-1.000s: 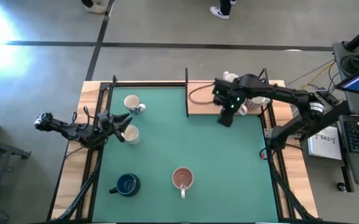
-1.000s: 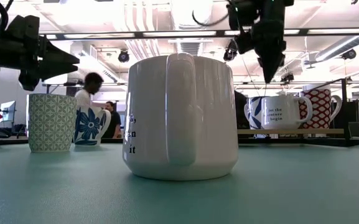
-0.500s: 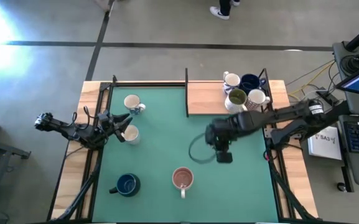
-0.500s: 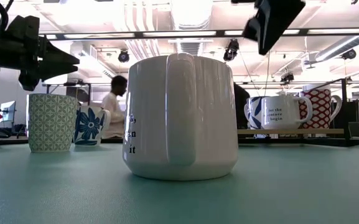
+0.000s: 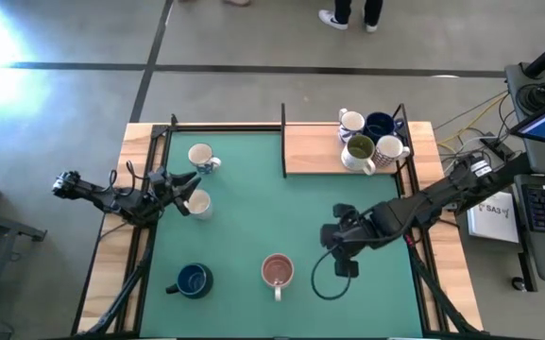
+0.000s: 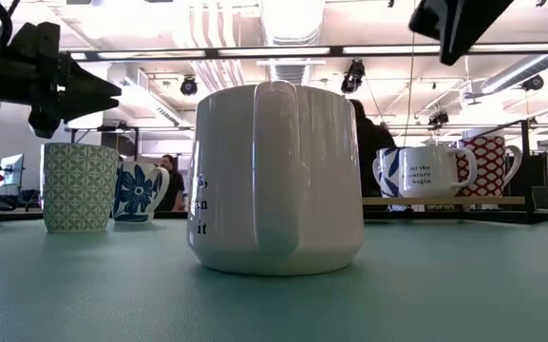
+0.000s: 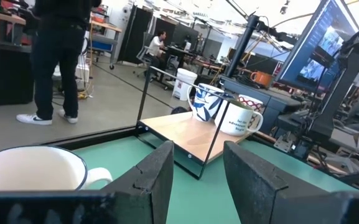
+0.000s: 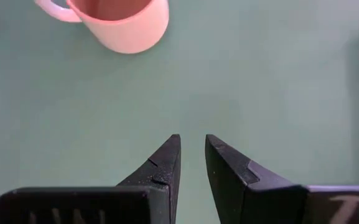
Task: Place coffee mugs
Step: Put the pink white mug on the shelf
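A pink mug (image 5: 278, 271) stands upright on the green mat near the near edge; the low view shows it large and pale (image 6: 278, 180), handle toward the camera. A dark blue mug (image 5: 194, 280) stands to its left. Two pale mugs (image 5: 201, 157) (image 5: 198, 203) stand at the mat's left side. My left gripper (image 5: 185, 188) hovers open between them, level (image 7: 195, 165). Several more mugs (image 5: 370, 137) sit on the wooden shelf. My right gripper (image 5: 345, 264) hangs above the mat to the right of the pink mug (image 8: 120, 18), fingers slightly open (image 8: 191, 142) and pointing down.
A wooden shelf (image 5: 312, 156) with a thin black frame fills the far right corner. A black cable loop (image 5: 324, 283) hangs below the right arm, over the mat. Bare green mat (image 5: 253, 208) lies in the middle. People stand beyond the far edge.
My right gripper has swung away from the mugs on the wooden shelf toward the near edge; it now hangs over the mat to the right of the pink mug. The shelf mugs it covered now show. No mug has moved.
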Controlling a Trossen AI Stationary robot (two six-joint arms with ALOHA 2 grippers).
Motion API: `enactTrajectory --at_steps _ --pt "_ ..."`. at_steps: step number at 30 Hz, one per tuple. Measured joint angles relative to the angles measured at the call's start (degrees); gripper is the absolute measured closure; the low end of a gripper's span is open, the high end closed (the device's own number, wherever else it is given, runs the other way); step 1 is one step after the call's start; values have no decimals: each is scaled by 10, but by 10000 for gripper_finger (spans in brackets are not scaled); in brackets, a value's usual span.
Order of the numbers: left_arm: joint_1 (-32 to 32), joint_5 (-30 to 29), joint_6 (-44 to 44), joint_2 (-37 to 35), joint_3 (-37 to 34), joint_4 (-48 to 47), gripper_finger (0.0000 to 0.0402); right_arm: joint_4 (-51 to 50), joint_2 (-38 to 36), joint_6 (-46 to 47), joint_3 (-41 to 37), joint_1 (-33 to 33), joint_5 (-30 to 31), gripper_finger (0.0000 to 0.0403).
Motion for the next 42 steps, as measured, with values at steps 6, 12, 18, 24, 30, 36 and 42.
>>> enactTrajectory --at_steps 6,12,18,24,30,36,42 --pt "0 -4 16 0 0 1 278 0 -6 31 8 5 36 340" --pt "0 -44 24 0 0 4 278 -2 -27 17 9 6 90 340" --pt "2 -45 58 0 0 12 278 0 -52 9 9 6 126 340" --pt "3 59 -37 4 0 35 278 -1 -62 1 8 6 146 342" --pt "3 92 -108 57 0 34 278 -1 -63 -2 8 5 146 343" --pt "3 112 -164 133 8 43 278 -1 -63 -2 8 5 146 344" --pt "3 127 -153 224 78 37 278 -2 -63 2 8 5 146 344"
